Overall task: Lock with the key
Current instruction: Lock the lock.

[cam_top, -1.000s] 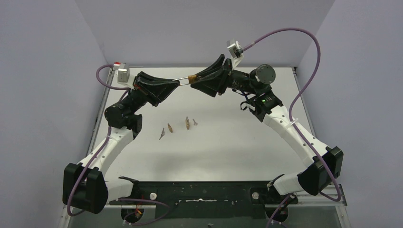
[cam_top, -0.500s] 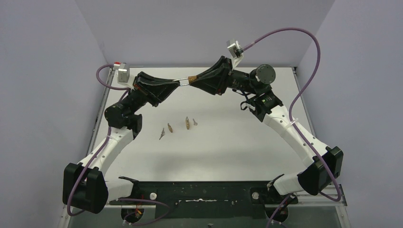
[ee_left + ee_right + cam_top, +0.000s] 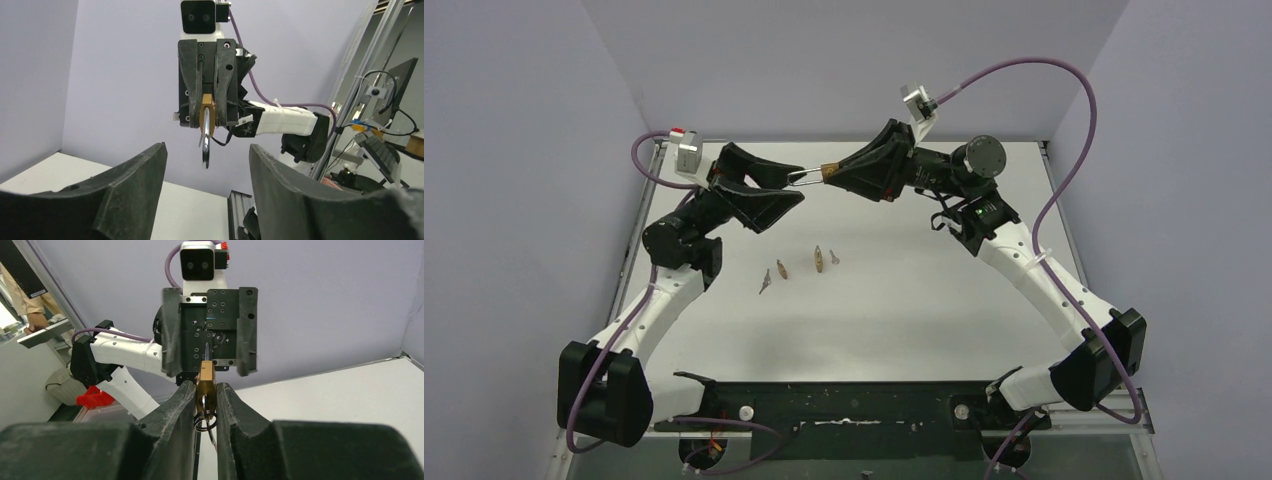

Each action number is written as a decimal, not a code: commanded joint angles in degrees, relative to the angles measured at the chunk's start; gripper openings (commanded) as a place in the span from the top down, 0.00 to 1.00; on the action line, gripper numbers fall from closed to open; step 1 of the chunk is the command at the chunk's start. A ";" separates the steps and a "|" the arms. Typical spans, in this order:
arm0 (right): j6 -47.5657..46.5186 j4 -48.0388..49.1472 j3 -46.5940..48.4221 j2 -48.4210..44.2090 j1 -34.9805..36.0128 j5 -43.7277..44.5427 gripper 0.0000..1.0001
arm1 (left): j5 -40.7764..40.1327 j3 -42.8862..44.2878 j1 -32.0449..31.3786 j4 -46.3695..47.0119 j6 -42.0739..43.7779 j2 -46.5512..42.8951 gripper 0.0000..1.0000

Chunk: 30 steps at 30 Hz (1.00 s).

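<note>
A brass padlock [image 3: 826, 171] hangs in the air over the back of the table, and my right gripper [image 3: 836, 173] is shut on its body. Its silver shackle [image 3: 803, 177] points toward my left gripper [image 3: 798, 185], which stands open around the shackle without touching it. From the left wrist the padlock [image 3: 206, 116] shows end-on, with its shackle [image 3: 205, 145] just above the gap between my wide-apart fingers [image 3: 135, 185]. From the right wrist, the padlock [image 3: 205, 384] sits clamped between the fingers, and a key ring [image 3: 204, 420] with a thin key blade dangles from its near end.
Two small brass padlocks and two loose metal keys [image 3: 819, 259] lie on the white table [image 3: 904, 300] below the two grippers. Purple walls close in the back and sides. A black rail [image 3: 844, 405] with the arm bases runs along the near edge.
My left gripper was shut on the shackle and has now opened, letting it go. The right gripper still holds the padlock in nearly the same place.
</note>
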 commanded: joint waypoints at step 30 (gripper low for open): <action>54.47 49.98 5.90 5.82 -4.94 -14.59 1.00 | 21.26 10.81 1.03 1.68 -5.25 -3.42 0.16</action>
